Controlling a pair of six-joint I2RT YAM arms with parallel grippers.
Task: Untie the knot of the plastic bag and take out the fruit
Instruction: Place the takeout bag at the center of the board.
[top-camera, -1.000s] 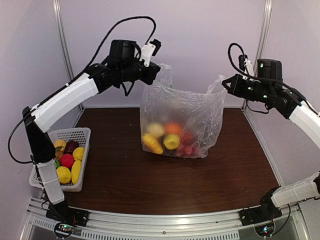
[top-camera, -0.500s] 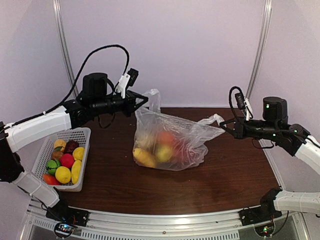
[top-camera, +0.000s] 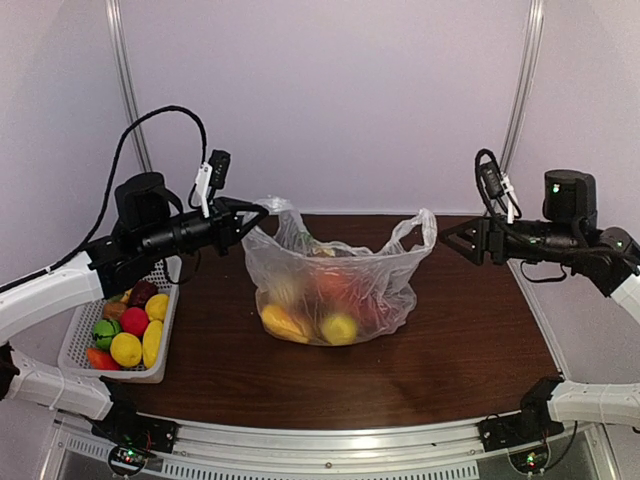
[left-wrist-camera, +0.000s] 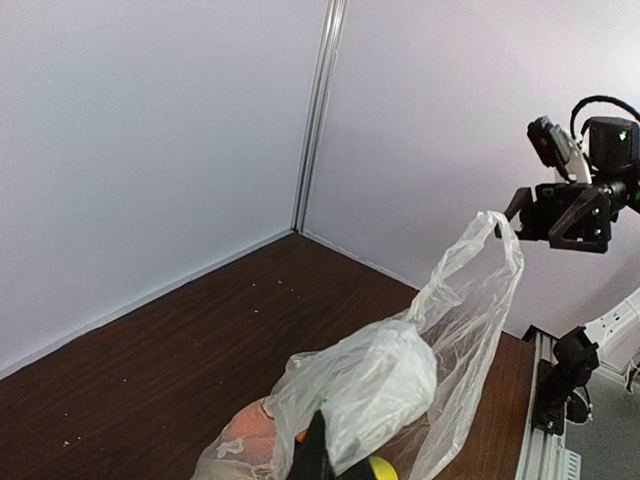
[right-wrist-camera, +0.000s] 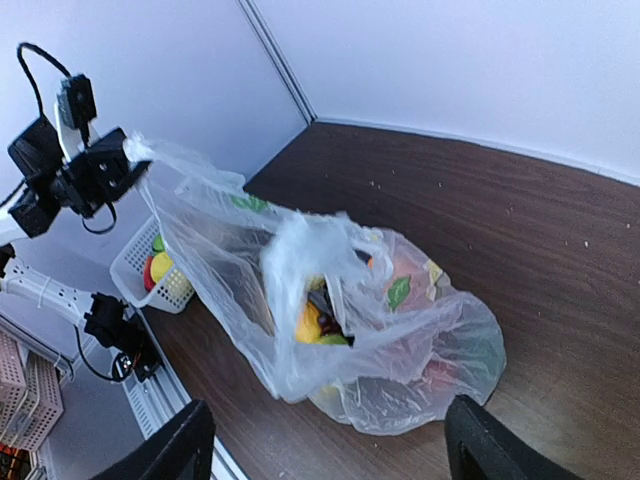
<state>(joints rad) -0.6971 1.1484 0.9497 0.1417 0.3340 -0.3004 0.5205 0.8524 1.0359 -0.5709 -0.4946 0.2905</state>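
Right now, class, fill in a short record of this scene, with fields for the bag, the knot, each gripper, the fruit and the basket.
plastic bag: resting on the table, mouth open, two handles apart
knot: none visible
left gripper: shut on one handle, holding it up
right gripper: open, beside the other handle, holding nothing
fruit: yellow, orange and red pieces inside the bag
basket: white, slotted, by the left arm, holding more fruit

Clear plastic bag (top-camera: 385, 272) slumped, mouth open; fruit (top-camera: 340, 327) inside.
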